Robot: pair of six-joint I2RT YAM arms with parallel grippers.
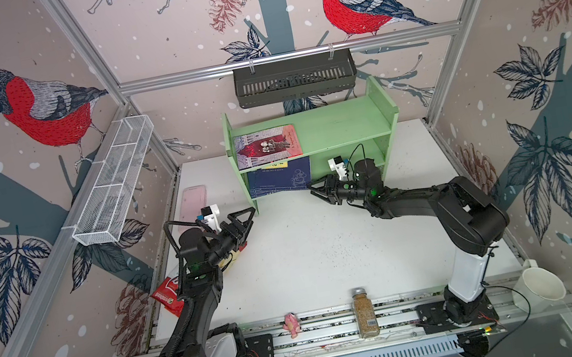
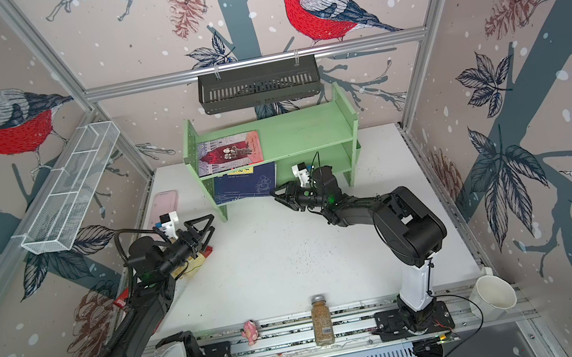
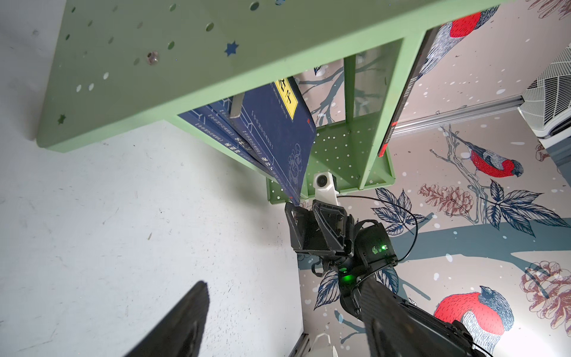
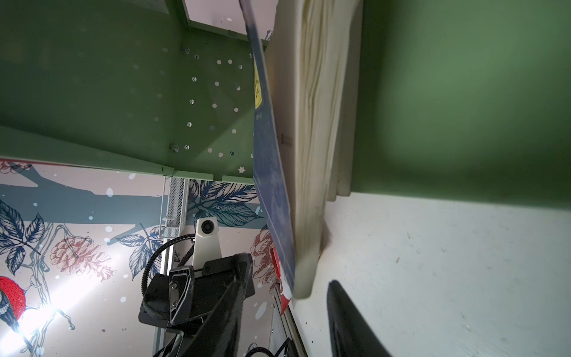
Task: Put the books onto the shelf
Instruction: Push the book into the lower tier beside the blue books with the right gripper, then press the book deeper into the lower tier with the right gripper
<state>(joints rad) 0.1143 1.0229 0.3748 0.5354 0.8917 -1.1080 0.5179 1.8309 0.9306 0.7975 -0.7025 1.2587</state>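
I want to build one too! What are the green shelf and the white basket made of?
The green shelf looks like painted wood: flat boards, matte green coat, drilled holes in its side panel. The white basket seems to be coated metal mesh: you can see through its fine grid.

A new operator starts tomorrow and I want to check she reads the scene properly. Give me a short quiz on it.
1. True or false: the pink-red book lies on the lower tier of the shelf.
2. The navy books are: A) pushed fully in; B) jutting past the lower tier's front edge; C) on the upper tier.
3. Which gripper is at the navy books' corner, and how do its jaws stand?

Key:
1. False. It lies on the upper tier.
2. B.
3. The right gripper, with its jaws about half open and closing.
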